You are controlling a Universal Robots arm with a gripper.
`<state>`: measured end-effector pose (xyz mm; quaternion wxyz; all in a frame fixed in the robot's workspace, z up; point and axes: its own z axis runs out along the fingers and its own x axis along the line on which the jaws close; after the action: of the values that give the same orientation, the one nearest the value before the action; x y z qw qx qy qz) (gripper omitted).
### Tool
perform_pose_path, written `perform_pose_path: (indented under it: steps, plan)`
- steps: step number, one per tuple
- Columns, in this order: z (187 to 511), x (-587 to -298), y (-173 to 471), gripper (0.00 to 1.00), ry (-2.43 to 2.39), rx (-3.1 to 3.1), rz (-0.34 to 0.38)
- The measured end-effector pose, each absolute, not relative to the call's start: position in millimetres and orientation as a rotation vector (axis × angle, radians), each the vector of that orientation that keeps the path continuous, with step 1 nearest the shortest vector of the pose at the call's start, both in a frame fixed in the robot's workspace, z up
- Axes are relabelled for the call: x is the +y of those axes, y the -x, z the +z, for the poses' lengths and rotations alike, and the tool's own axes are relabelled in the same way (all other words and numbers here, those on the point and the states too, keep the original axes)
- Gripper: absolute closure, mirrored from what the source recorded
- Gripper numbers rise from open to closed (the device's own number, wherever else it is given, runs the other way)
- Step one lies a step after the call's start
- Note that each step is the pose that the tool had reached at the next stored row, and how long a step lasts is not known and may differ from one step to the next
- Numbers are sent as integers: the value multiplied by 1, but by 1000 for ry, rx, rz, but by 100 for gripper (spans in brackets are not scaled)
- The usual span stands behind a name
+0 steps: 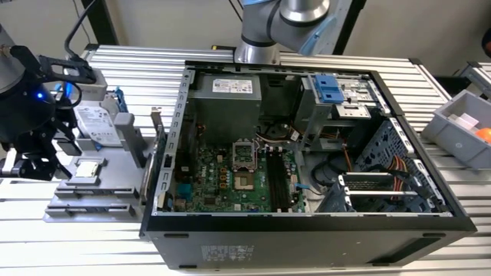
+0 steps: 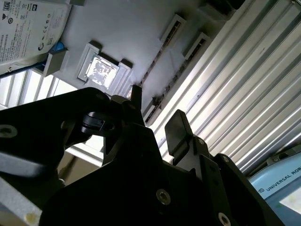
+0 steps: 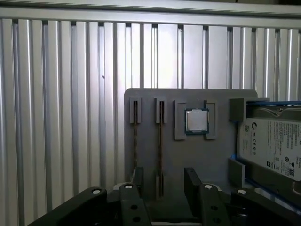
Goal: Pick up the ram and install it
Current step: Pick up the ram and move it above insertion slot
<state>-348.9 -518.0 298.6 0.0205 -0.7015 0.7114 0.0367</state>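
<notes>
Two ram sticks stand on edge in narrow slots of a grey holder. One ram stick runs into the gap between my fingers and the other lies just beside one finger. My gripper is open, with a black finger on each side of that stick and no contact visible. In the second wrist view the gripper hangs over the same slotted holder. In the exterior view the gripper is at the far left, over the holder and beside the open computer case.
A silver hard drive and a square processor chip share the holder. The case's motherboard has black memory slots. A grey bin stands at the exterior view's right on the ribbed aluminium table.
</notes>
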Motion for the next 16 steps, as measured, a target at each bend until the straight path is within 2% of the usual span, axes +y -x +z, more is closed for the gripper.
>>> perform_pose_path:
  steps: [16]
  plan:
    - [292,-527,349,0,2176,2207,114]
